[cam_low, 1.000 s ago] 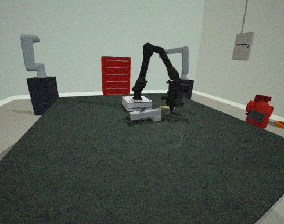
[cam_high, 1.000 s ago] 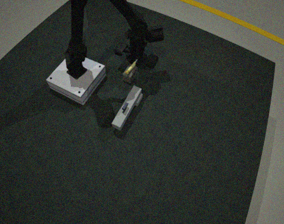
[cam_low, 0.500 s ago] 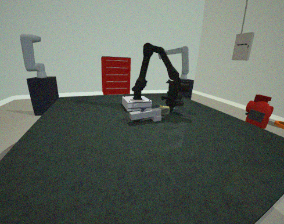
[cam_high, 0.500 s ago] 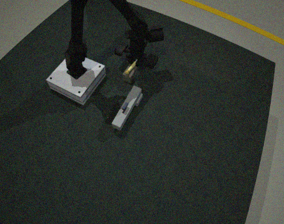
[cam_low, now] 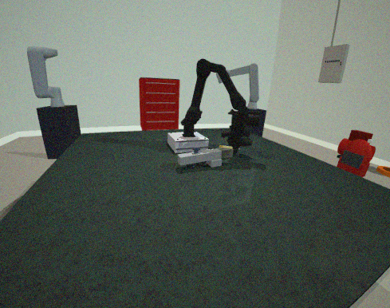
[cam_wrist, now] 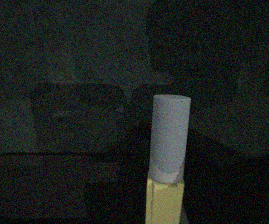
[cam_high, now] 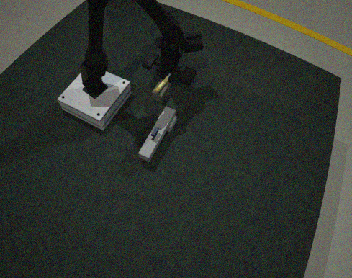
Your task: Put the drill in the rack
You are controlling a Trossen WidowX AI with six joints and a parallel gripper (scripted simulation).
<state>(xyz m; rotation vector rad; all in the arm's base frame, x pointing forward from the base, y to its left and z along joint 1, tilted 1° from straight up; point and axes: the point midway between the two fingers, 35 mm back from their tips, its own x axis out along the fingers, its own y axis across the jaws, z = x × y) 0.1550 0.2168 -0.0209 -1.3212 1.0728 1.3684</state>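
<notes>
1. My gripper (cam_high: 166,77) is narrow and closed on the drill (cam_high: 161,86). The wrist view shows it reaching straight out from between my fingers, a yellow body with a pale grey cylinder (cam_wrist: 169,139) at the front.

2. The drill is out of the fixture. It hangs low and tilted over a small grey block (cam_low: 225,154), which I take to be the rack, though I cannot tell whether the two touch. This is in the half of the table (cam_high: 242,180) nearer the edge where my base stands, roughly midway between the side edges.

3. I judge the drill to be light, rigid and smooth-skinned. A narrow pinch holds it, but the round grey part would roll or slip between flat pads. The squared yellow body is the better place to grip, and that is where I have it. With so much length ahead of my fingers, it may pivot if the tip catches on something.

4. Just beside it, toward the table's middle, lies the long grey fixture (cam_high: 158,134) with the blue key (cam_high: 155,132) on top, now without the drill.

5. My white base plinth (cam_high: 80,99) sits further out, toward the table's left edge in the top view.

6. What remains, as I judge it, is to settle the drill level in the rack and let go.
</notes>
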